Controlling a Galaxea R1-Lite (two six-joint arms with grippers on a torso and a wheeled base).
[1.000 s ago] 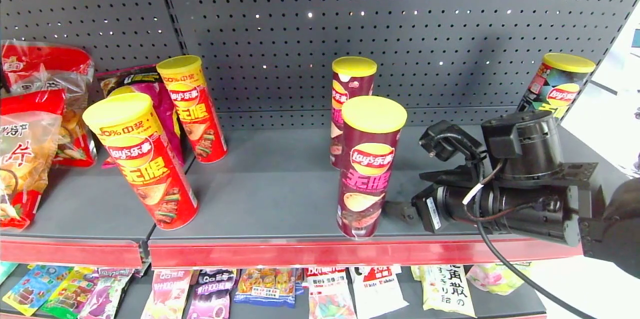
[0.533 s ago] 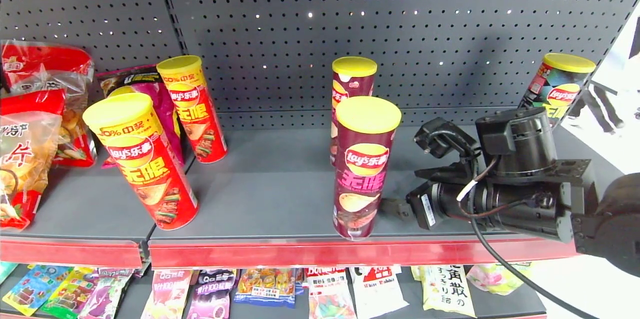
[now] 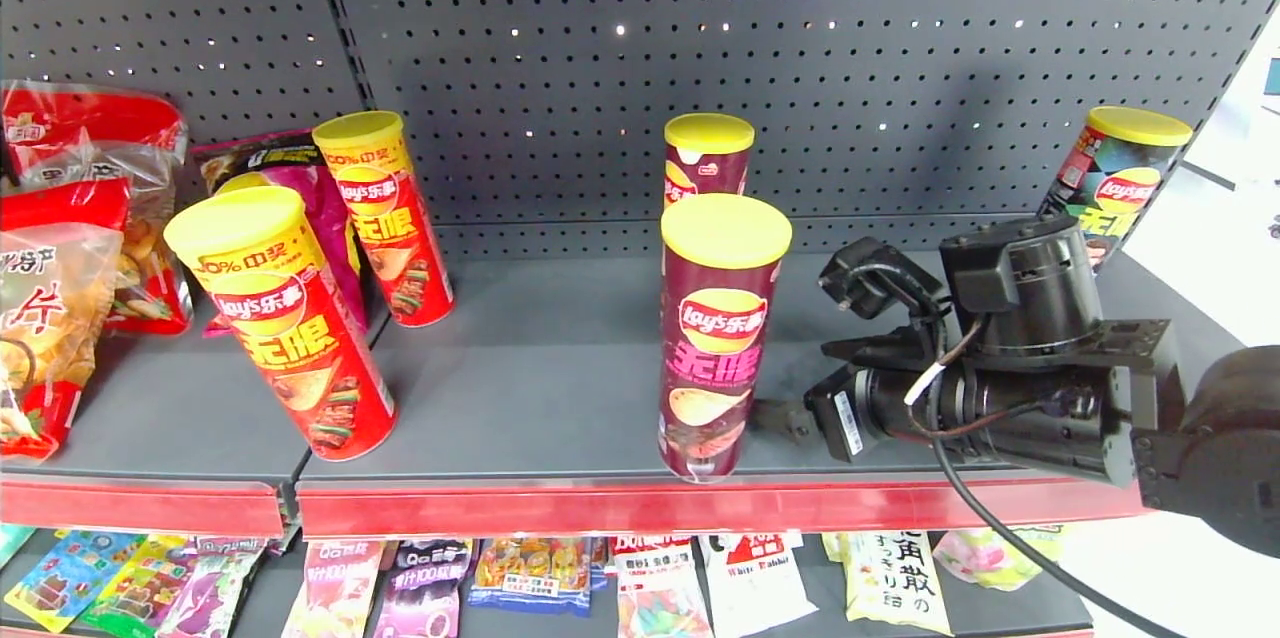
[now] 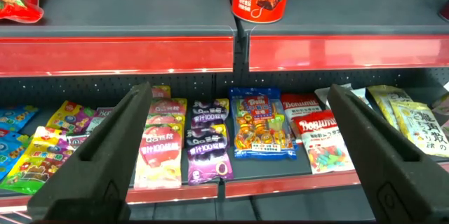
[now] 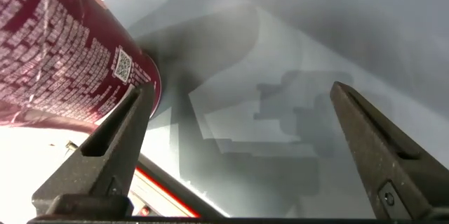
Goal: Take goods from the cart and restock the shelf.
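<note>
A maroon chip can [image 3: 718, 338] with a yellow lid stands upright at the front edge of the grey shelf [image 3: 540, 378]. My right gripper [image 3: 785, 416] lies low on the shelf just to the can's right, one fingertip at the can's lower side. In the right wrist view the gripper [image 5: 242, 90] is open with bare shelf between its fingers, and the can [image 5: 63, 62] sits against the outside of one finger [image 5: 105, 154]. My left gripper [image 4: 240, 90] is open and holds nothing, in front of the lower shelf of candy bags [image 4: 259, 133].
A second maroon can [image 3: 706, 153] stands right behind the front one. Two red cans [image 3: 285, 318] [image 3: 385, 218] and snack bags [image 3: 60, 248] are at the left. A dark can [image 3: 1115, 173] stands at the far right. A red rail [image 3: 600, 508] edges the shelf.
My right gripper has slid left along the shelf, and the front maroon can has shifted left with it, staying upright. The other goods have not moved.
</note>
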